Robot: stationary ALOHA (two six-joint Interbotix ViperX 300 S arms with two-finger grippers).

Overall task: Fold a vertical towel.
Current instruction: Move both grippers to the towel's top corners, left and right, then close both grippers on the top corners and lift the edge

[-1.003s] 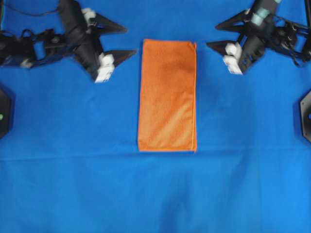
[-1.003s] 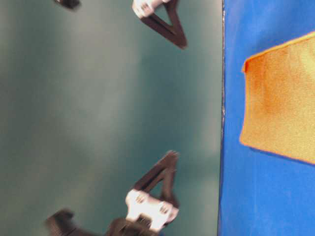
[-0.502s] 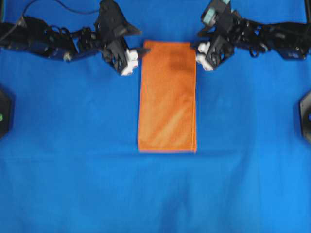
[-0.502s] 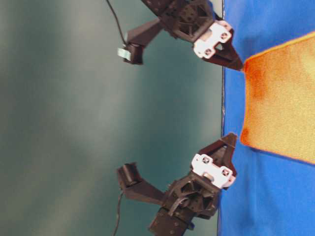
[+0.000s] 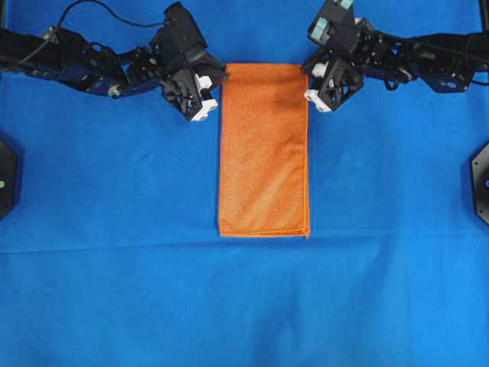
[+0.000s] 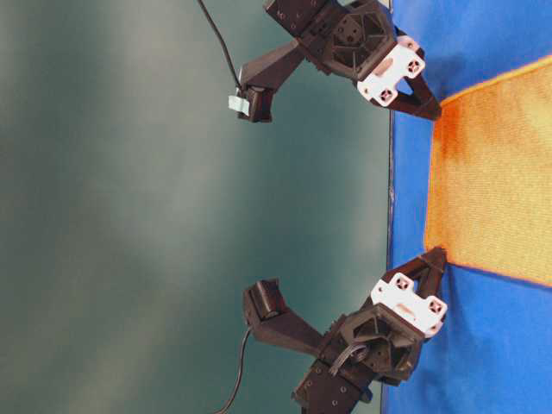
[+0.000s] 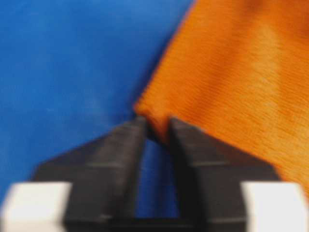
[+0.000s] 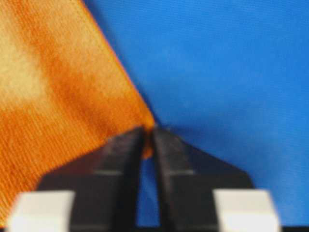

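Towel (image 5: 263, 149) lies flat and long on the blue cloth (image 5: 114, 290). I see my left gripper (image 7: 155, 131) pinching one top corner, its fingers (image 7: 120, 145) squeezed on the orange edge. My right gripper (image 8: 148, 137) pinches the other top corner, fingers (image 8: 169, 145) almost together on it.

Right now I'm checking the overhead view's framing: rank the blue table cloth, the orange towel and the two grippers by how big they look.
1. Blue table cloth, filling the view.
2. Orange towel.
3. Left gripper and right gripper: they look alike, so no ranking between them.
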